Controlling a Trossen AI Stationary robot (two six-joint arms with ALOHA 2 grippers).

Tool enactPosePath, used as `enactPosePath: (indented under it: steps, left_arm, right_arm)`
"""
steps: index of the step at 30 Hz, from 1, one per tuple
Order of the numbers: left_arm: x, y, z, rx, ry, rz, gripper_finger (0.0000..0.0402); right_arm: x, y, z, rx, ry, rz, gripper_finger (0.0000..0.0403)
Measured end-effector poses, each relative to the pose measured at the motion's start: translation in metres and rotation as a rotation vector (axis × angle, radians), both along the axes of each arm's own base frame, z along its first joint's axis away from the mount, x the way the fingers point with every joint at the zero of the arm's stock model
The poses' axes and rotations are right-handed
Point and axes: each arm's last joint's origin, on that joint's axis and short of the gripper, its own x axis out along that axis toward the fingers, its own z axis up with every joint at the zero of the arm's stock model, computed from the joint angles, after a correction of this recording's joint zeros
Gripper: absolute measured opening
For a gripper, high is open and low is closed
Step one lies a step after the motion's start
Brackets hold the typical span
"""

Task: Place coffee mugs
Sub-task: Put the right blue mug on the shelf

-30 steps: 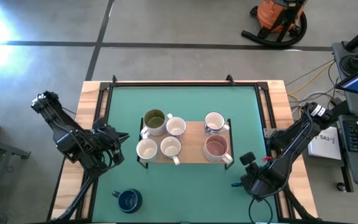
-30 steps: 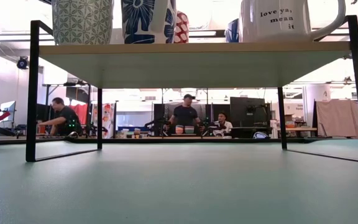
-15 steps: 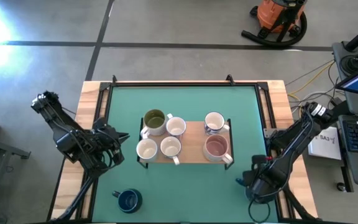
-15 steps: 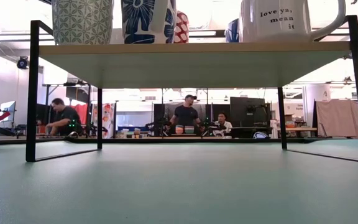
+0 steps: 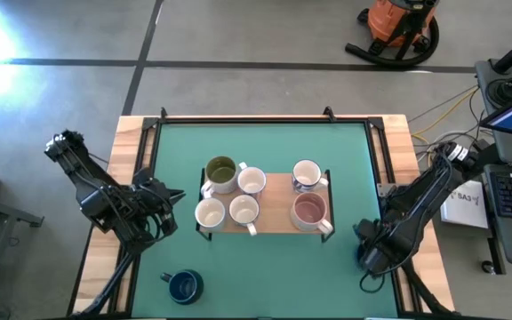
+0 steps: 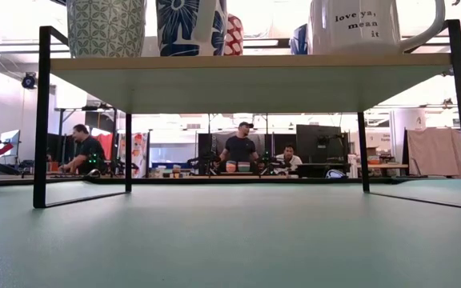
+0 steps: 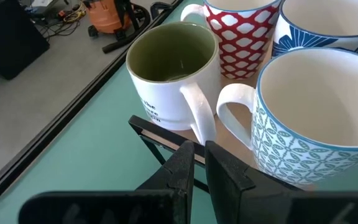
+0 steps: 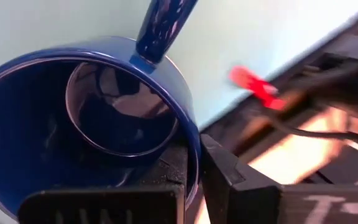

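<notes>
- Green matting covers the surface (image 5: 265, 267), and a small wooden rack with black metal legs (image 5: 278, 188) stands in the middle of it.
- Six coffee mugs sit on the rack, among them an olive-green-inside white mug (image 5: 221, 172) and a pinkish mug (image 5: 309, 210).
- One dark navy mug (image 5: 183, 285) waits on the surface, in front of the rack.
- Right hand (image 8: 194, 163), beside the rack's right end, is clenched on the rim of another shiny dark navy mug (image 8: 86, 118).
- Left hand (image 7: 199, 163) is pinched tight on nothing, near the rack's left end.
- I think two mugs are left to place.
</notes>
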Motion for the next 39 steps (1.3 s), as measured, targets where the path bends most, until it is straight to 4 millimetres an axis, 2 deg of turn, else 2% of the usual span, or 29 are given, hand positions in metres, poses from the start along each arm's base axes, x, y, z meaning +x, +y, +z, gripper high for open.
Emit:
enactPosePath:
  steps: [4,9,20,26,39]
  left_arm:
    - [0.0,0.0,0.0,0.0,0.0,0.0,0.0023]
    - [0.0,0.0,0.0,0.001,0.0,-0.001,0.0023]
    - [0.0,0.0,0.0,0.018,0.012,-0.015,0.0023]
    - [0.0,0.0,0.0,0.018,0.012,-0.015,0.0023]
    - [0.0,0.0,0.0,0.014,0.011,-0.014,0.0023]
  right_arm:
    - [-0.009,-0.018,0.013,-0.08,0.007,-0.076,0.0013]
    - [-0.011,-0.041,0.021,-0.088,-0.094,-0.177,0.0013]
    - [-0.017,-0.108,0.013,-0.193,-0.163,-0.311,0.0013]
    - [-0.012,-0.14,0.013,-0.262,-0.193,-0.369,0.0013]
    - [-0.005,-0.196,0.016,-0.247,-0.194,-0.437,0.0013]
